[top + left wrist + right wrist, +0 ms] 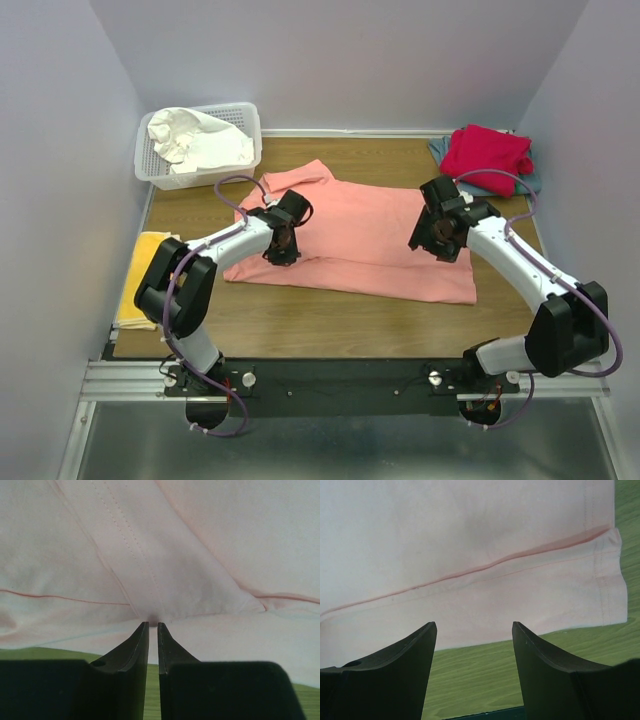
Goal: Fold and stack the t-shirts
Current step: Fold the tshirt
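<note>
- Left gripper (153, 624): jaws nearly together, tips at a pucker of the salmon-pink t-shirt (165, 555); pinched or not, cannot tell.
- Right gripper (474, 626): jaws wide apart, empty; shirt's hem edge lies just ahead, apart from tips.
- Shirt's long axis runs arm to arm; layers beneath hidden.
</note>
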{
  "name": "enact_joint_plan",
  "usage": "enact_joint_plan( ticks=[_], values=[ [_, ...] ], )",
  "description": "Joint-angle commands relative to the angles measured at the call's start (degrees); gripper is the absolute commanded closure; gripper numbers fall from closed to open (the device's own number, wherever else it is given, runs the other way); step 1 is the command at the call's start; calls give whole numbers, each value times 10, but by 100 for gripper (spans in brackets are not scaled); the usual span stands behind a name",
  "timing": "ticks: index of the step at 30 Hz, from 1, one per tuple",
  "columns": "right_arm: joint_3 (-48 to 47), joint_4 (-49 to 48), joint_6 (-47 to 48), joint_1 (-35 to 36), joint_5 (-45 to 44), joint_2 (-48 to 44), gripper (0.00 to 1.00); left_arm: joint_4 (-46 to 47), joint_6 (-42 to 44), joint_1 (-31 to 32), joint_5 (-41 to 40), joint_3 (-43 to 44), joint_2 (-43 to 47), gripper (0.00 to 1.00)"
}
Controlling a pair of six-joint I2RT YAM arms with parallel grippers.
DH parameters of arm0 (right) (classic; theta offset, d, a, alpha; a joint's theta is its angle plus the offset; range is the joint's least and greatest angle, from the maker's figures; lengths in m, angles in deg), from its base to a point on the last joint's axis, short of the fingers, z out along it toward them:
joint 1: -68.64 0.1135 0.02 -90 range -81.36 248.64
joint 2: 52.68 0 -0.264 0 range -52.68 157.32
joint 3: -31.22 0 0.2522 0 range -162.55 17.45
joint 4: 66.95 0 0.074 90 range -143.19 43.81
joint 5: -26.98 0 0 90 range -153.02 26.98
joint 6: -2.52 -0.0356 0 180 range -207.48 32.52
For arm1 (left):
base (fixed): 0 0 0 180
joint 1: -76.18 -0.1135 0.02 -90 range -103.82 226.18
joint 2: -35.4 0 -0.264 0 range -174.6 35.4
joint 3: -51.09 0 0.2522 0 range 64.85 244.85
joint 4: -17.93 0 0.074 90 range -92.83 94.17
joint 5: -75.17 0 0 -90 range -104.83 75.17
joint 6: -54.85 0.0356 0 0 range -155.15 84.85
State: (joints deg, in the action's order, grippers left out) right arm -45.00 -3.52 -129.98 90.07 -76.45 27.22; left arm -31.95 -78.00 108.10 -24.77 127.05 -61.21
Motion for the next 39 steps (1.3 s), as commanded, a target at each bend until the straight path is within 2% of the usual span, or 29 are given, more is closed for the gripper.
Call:
enact_joint_plan(
  ticks=[1, 9, 14, 16, 21, 25, 26, 28, 29, 34, 36, 39],
  values=[
    [11, 12, -8, 5, -5, -14, 30, -16, -12, 9, -19, -8, 20, 79],
    [12, 11, -3, 5, -4, -10, 30, -22, -20, 18, -33, -12, 8, 73],
    [11, 12, 3, 5, -2, -5, 29, -19, -9, 18, -51, -4, -7, 56],
    [11, 12, 2, 5, -2, -4, 29, -15, -6, 18, -57, 2, -10, 53],
    [9, 11, 2, 5, -5, 1, 29, -1, 0, 18, -45, 8, -35, 53],
    [8, 12, 2, 5, -5, 3, 29, -1, 0, 18, -43, 19, -38, 60],
    [8, 12, 1, 5, -5, 4, 29, -4, 1, 18, -43, 21, -37, 68],
    [8, 11, 1, 5, -5, 6, 29, -14, 1, 18, -46, 32, -34, 73],
    [9, 11, 0, 5, -5, 6, 29, -18, 1, 18, -47, 35, -31, 79],
    [9, 12, -5, 5, -9, 9, 29, -41, 3, 18, -58, 63, -27, 86],
    [10, 11, -6, 5, -10, 10, 29, -44, 6, 18, -60, 71, -30, 95],
    [10, 12, -5, 5, -11, 8, 29, -47, 6, 18, -59, 79, -38, 100]
  ],
)
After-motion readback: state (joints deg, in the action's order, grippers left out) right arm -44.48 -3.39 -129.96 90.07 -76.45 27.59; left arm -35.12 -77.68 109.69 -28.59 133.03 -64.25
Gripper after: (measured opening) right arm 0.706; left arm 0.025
